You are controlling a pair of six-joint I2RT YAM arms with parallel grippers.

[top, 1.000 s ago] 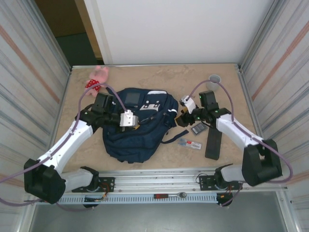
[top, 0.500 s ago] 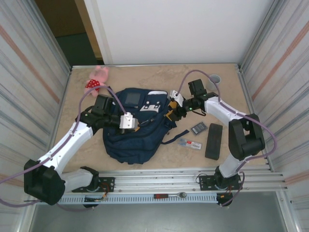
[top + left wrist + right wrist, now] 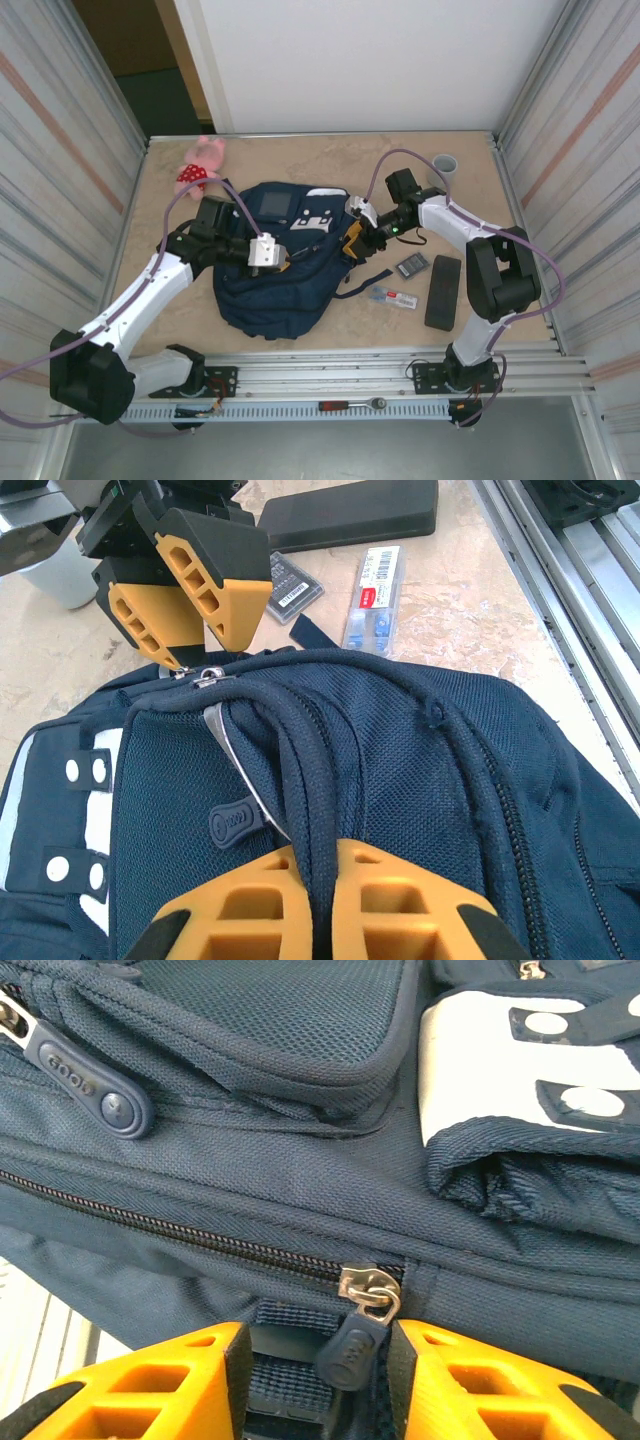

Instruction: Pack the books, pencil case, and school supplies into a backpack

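While the left gripper (image 3: 315,875) sits clenched on a padded fold of the backpack's front, pinning the navy backpack (image 3: 275,285) in the middle of the table (image 3: 330,165), the right gripper (image 3: 318,1345) is down at the bag's right edge. Its jaws stand apart, one either side of the zipper pull (image 3: 345,1355), with nothing pinched yet. The zip looks shut, so my read is that this is the opening step.

Packing hasn't begun for the items on show. The pencil case (image 3: 442,291), the dark grey rectangle (image 3: 412,266) and the red-label pack (image 3: 392,296) all lie on the table to the right of the bag.

Here's the danger. That pull is small and hangs closer to one finger than the other, so a squeeze could nudge it aside and leave the jaws gripping nothing. The dark webbing right beneath it could get caught instead. If the tug comes at a bad angle, the slider may jam on the fabric fold above it. A hard pull could also drag the fold out of the left grip and slide the whole bag.

Hard to judge: the frame edge cuts off the lower ends of the right fingers, so contact with the pull is uncertain. The zipper track runs out of the right wrist view. Whether the books are already inside, I cannot tell.
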